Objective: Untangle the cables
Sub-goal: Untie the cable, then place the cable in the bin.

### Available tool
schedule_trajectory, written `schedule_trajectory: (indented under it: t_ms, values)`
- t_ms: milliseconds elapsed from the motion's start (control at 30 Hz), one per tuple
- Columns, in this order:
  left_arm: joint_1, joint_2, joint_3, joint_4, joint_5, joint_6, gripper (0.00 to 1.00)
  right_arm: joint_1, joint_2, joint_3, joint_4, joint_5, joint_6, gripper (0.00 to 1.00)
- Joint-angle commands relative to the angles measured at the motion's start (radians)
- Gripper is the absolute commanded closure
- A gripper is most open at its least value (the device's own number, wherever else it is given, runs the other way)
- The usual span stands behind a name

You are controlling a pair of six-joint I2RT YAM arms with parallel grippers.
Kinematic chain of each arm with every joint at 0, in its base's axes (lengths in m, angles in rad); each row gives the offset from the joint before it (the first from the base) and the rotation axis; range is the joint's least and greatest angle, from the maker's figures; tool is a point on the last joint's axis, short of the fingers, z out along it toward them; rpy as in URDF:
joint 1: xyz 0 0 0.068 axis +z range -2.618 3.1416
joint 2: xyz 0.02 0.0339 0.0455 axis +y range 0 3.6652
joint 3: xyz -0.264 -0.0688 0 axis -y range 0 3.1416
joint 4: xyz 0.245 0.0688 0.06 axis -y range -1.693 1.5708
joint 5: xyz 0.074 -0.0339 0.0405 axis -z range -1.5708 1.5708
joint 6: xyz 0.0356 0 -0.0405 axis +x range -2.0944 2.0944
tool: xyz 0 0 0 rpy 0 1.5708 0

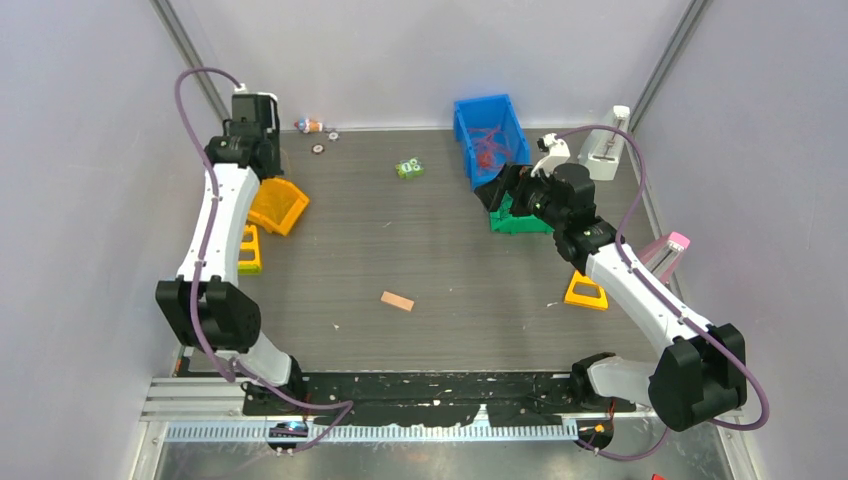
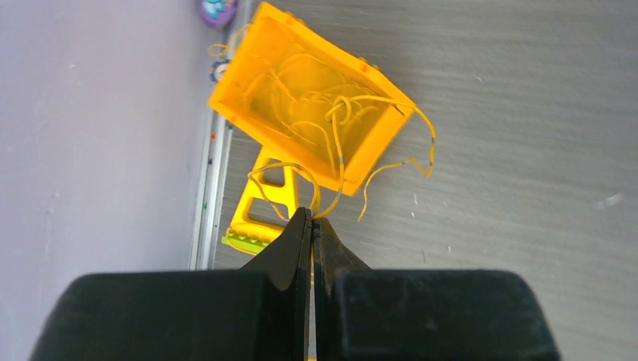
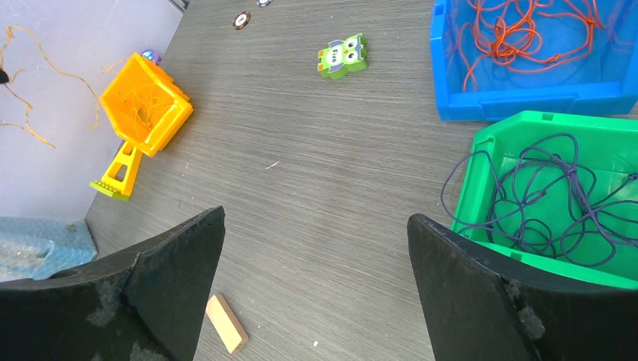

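One strand of the yellow cables [image 2: 331, 120] is pinched in the clenched left gripper [image 2: 311, 218], beside the yellow bin [image 2: 241, 83]. The right gripper [image 3: 316, 218] is held wide and empty. Purple cables [image 3: 542, 195] and red cables [image 3: 519, 37] are knotted in their bins, so little is done

White links and black joints are seen on the left arm [image 1: 205, 235] and right arm [image 1: 635, 290] — mauve hoses [image 1: 205, 70] (looping) are strung alongside; the right gripper [image 3: 316, 218] is black.

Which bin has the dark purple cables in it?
The green bin beside the right gripper; the blue bin holds red cables, the orange bin yellow cables.
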Motion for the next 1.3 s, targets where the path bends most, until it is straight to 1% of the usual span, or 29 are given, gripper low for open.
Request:
schedule_trajectory:
  t_ms: [0,67,133,200,333,367,467,533,600,667,733,833,933,1000,1067,1167,1267]
  values:
    - [0.049,0.095,0.141,0.007,-0.149,-0.132,1.00,0.003,-0.035,0.005,0.049,0.009,-0.008,0.04]
    - [0.074,0.167,0.213,-0.050,-0.217,-0.190,1.00,0.003,-0.037,0.004,0.049,0.010,-0.008,0.04]
    - [0.092,0.237,0.281,-0.107,-0.238,-0.261,1.00,0.004,-0.038,0.006,0.049,0.010,-0.007,0.04]
    - [0.110,0.302,0.330,-0.135,-0.209,-0.356,1.00,0.005,-0.036,0.008,0.049,0.010,-0.007,0.04]
    - [0.150,0.361,0.383,-0.126,-0.119,-0.538,1.00,0.004,-0.036,0.009,0.048,0.007,-0.009,0.03]
    - [0.165,0.363,0.374,-0.105,-0.076,-0.581,1.00,0.004,-0.037,0.008,0.049,0.007,-0.010,0.04]
    - [0.206,0.344,0.293,0.026,0.059,-0.698,1.00,0.004,-0.040,0.005,0.049,0.010,-0.012,0.03]
    - [0.228,0.317,0.204,0.163,0.162,-0.723,1.00,0.004,-0.040,0.005,0.048,0.010,-0.013,0.03]
    - [0.244,0.292,0.108,0.253,0.185,-0.779,1.00,0.002,-0.040,0.005,0.048,0.010,-0.014,0.03]
    - [0.259,0.272,0.036,0.351,0.213,-0.802,1.00,0.002,-0.039,0.006,0.049,0.011,-0.015,0.04]
    - [0.274,0.263,-0.010,0.398,0.214,-0.857,1.00,0.003,-0.036,0.005,0.049,0.011,-0.016,0.04]
    - [0.298,0.261,-0.046,0.406,0.203,-0.933,1.00,0.002,-0.035,0.005,0.052,0.006,-0.013,0.04]
    - [0.322,0.231,-0.138,0.466,0.200,-0.987,1.00,0.003,-0.029,0.005,0.055,0.003,-0.012,0.03]
    - [0.330,0.209,-0.203,0.457,0.146,-1.031,1.00,0.003,-0.027,0.005,0.058,0.001,-0.010,0.03]
    - [0.335,0.205,-0.232,0.423,0.077,-1.064,1.00,0.003,-0.026,0.005,0.059,0.000,-0.008,0.03]
    - [0.338,0.257,-0.182,0.344,0.056,-1.065,1.00,0.003,-0.028,0.002,0.061,-0.003,-0.005,0.04]
    - [0.338,0.317,-0.131,0.324,0.076,-1.058,1.00,0.003,-0.036,-0.001,0.061,-0.002,-0.007,0.03]
